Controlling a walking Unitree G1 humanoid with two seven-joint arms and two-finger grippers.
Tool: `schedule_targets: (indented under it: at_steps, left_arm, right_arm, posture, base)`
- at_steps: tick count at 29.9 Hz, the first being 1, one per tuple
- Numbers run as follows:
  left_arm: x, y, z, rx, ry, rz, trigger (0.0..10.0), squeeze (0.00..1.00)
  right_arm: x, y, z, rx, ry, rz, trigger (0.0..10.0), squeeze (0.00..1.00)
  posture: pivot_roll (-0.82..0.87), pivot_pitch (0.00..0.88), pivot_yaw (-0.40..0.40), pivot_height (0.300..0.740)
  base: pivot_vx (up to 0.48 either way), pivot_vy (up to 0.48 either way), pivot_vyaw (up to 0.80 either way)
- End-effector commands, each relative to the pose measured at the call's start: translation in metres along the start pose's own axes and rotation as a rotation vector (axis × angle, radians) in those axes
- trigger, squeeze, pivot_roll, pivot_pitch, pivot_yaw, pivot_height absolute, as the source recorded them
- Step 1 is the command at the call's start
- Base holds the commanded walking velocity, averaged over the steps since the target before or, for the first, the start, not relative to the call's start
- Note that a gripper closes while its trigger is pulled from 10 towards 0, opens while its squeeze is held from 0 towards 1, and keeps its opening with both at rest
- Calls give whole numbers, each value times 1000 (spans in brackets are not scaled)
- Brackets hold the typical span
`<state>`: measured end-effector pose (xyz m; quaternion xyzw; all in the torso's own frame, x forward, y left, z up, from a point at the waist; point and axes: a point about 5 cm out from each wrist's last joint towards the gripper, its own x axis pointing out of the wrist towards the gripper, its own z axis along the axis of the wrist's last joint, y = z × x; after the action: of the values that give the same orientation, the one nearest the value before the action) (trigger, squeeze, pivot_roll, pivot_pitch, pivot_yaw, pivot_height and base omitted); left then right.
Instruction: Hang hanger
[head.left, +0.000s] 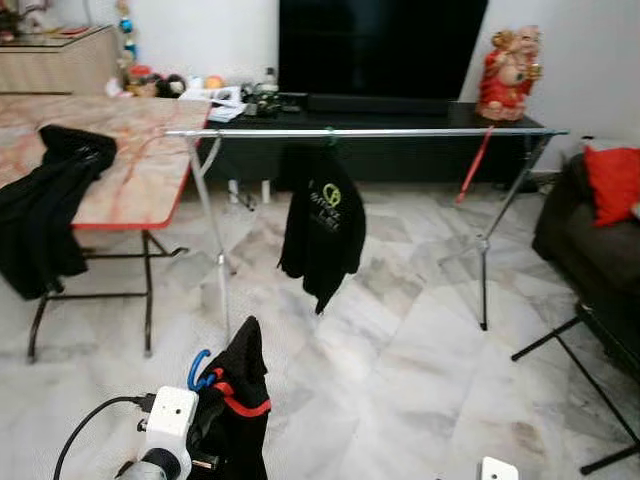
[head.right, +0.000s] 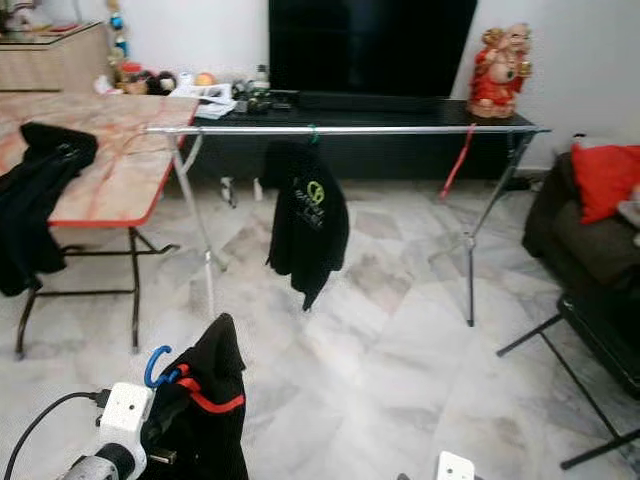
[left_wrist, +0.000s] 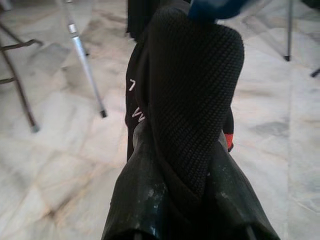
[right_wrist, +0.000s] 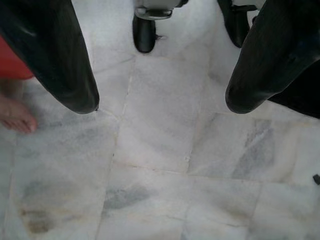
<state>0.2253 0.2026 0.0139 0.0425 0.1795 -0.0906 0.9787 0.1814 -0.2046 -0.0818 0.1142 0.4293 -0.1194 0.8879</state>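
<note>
My left gripper (left_wrist: 186, 155) is shut on a black garment (head.left: 238, 405) with red trim, low in front of me. The garment sits on a hanger whose blue hook (head.left: 198, 368) sticks out beside it. The fabric bulges up between the two black fingers (left_wrist: 134, 200). Across the room stands a silver clothes rail (head.left: 360, 132), well ahead of the gripper. Another black top (head.left: 322, 225) hangs from the rail by a green hook. My right gripper (right_wrist: 160, 100) hangs open, pointing down at the marble floor with nothing between its fingers.
A folding table (head.left: 140, 175) on the left has a black garment (head.left: 50, 200) draped over its edge. A dark sofa with a red cushion (head.left: 612, 180) and black stand legs (head.left: 590, 400) are on the right. A person's bare foot (right_wrist: 15, 115) and a caster wheel (right_wrist: 145, 32) are near my right gripper.
</note>
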Motion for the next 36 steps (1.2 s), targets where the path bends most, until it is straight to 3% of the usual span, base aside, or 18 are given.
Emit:
schedule_targets:
  at_steps: [1,12,36]
  left_arm:
    - [1,-2,6,0,-31,-7,10000,0]
    - [2,-3,7,5,-27,-28,10000,0]
    - [-1,-3,6,-22,-17,-5,10000,0]
  right_arm:
    - [0,-1,0,14,1,-1,10000,0]
    - [-1,7,-8,-12,28,31,10000,0]
    - [-1,2,-10,-45,40,21,10000,0]
  posture:
    - [94,0,-21,740]
    - [99,0,-12,740]
    - [106,0,-24,740]
  base:
    - [345,0,0]
    - [359,0,0]
    - [383,0,0]
